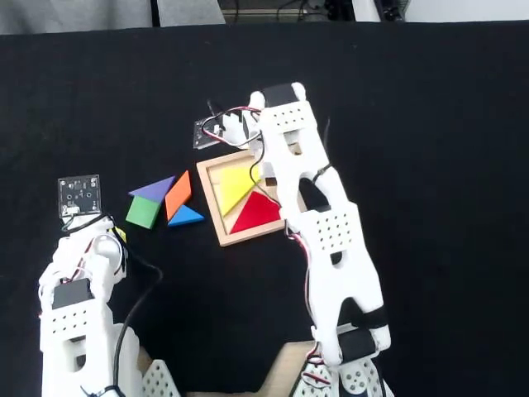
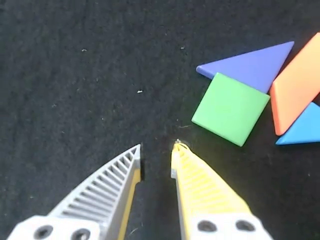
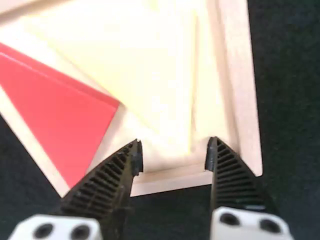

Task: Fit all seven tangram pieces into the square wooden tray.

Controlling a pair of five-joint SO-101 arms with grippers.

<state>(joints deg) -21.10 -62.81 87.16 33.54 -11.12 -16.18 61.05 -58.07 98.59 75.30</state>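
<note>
Right hand part open, left mostly shut: right hand [image 3: 172,152] over a corner of the tray [image 3: 245,75], left hand [image 2: 157,150] apparently low over the table [image 2: 75,75].

The tray [image 1: 209,205] is pale bare wood, sanded smooth. The green square [image 2: 231,108] and red triangle [image 1: 258,212] look smooth and matt. The table cover [image 1: 430,124] is black cloth, matt, faintly linty. The right arm [image 1: 331,240] is white plastic

No legible text, numbers or signs in any view.
Tangram pieces [image 2: 231,107]: plain coloured faces, no print.
Wooden tray [image 3: 239,85]: bare wood, unmarked.
Small grey board [image 1: 80,196] at the left of the bench [image 1: 413,124] and a second board [image 1: 207,132] behind the tray possibly carry fine markings, too small to read.
</note>
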